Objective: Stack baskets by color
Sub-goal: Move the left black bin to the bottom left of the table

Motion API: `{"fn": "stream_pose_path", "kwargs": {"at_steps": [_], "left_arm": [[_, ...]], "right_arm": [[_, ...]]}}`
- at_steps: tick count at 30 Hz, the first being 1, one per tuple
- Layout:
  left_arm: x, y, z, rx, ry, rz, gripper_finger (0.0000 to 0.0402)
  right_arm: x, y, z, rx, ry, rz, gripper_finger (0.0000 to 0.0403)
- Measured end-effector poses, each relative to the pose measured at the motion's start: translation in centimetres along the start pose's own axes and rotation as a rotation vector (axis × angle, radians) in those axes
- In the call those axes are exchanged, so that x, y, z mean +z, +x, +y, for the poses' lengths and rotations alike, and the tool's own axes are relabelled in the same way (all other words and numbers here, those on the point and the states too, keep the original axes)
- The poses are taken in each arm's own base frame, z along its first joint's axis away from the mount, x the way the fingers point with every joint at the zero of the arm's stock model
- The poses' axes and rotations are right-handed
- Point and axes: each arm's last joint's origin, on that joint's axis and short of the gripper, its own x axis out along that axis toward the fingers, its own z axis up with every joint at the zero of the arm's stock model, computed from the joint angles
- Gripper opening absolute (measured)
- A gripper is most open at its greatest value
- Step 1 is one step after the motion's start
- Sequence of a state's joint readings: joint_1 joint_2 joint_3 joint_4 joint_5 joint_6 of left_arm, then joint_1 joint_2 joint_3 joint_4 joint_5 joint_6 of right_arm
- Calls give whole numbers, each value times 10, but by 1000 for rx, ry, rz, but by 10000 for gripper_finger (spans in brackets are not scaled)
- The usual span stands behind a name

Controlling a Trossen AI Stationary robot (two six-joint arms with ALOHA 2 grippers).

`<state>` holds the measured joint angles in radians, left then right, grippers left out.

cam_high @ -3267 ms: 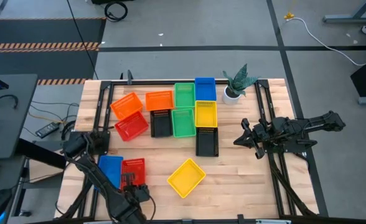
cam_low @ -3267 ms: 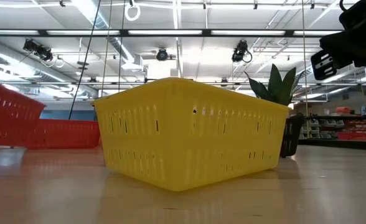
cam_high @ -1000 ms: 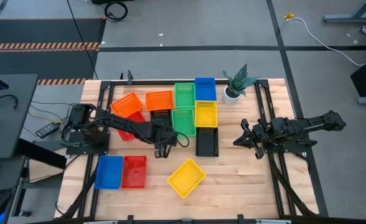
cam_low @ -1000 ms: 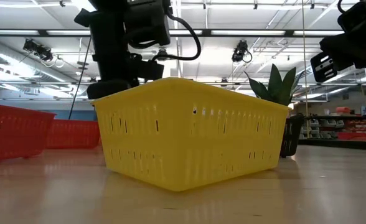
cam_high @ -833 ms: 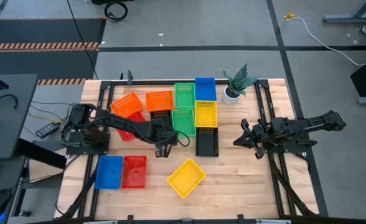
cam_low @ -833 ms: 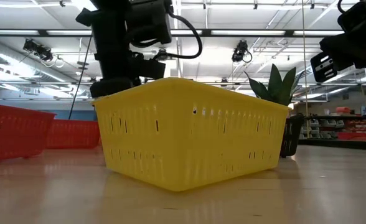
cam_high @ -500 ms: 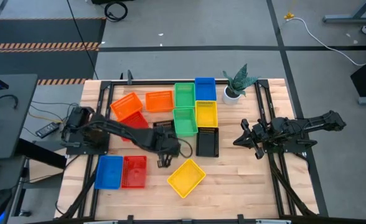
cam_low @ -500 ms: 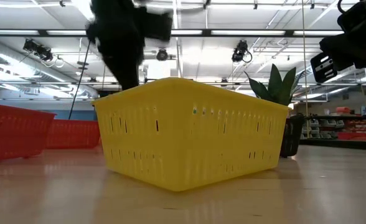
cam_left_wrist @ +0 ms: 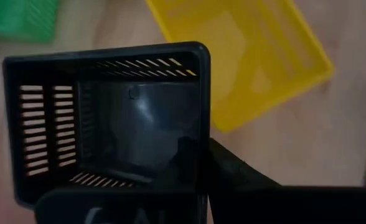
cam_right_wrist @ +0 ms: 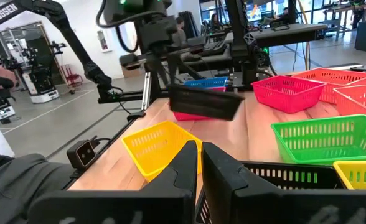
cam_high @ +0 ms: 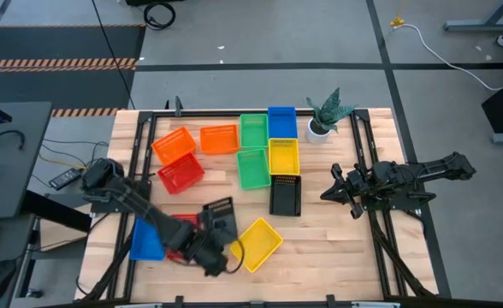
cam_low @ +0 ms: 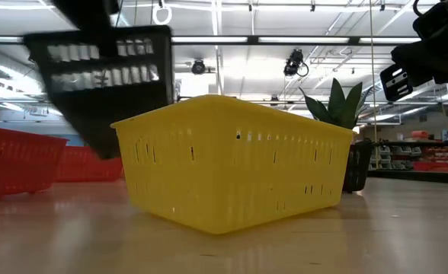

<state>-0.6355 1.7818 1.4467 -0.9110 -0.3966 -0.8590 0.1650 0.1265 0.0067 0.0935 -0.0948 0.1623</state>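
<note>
black basket (cam_high: 221, 214): in the air over the table's (cam_high: 337, 248) front left part, beside the yellow basket (cam_high: 256, 244) | my left gripper (cam_high: 210, 257): clamped on its wall | my right gripper (cam_high: 330, 193): fingers together, empty, right side

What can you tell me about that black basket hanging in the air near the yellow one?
The black basket is a small, shallow rectangular tray that looks like plastic, its walls pierced with rows of slots and its floor solid. The left gripper is shut on one wall and holds it clear of the table, tilted. It hangs beside the front yellow basket, over the table's front left part. Nothing else appears to touch it.
</note>
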Motion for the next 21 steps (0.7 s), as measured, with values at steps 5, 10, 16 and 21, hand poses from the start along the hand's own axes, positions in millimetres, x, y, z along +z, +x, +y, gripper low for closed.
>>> {"fn": "stream_pose_path", "kwargs": {"at_steps": [5,10,16,21], "left_arm": [[-17,2,-20,-40,-24,7,15],[-28,19,-31,-56,12,96,15],[-35,35,-35,-45,35,162,20],[-34,35,-34,-49,25,173,22]], "right_arm": [[0,0,0,0,0,-3,29],[1,0,0,1,0,-5,29],[1,0,0,1,3,-5,29],[0,0,0,1,2,-4,29]]}}
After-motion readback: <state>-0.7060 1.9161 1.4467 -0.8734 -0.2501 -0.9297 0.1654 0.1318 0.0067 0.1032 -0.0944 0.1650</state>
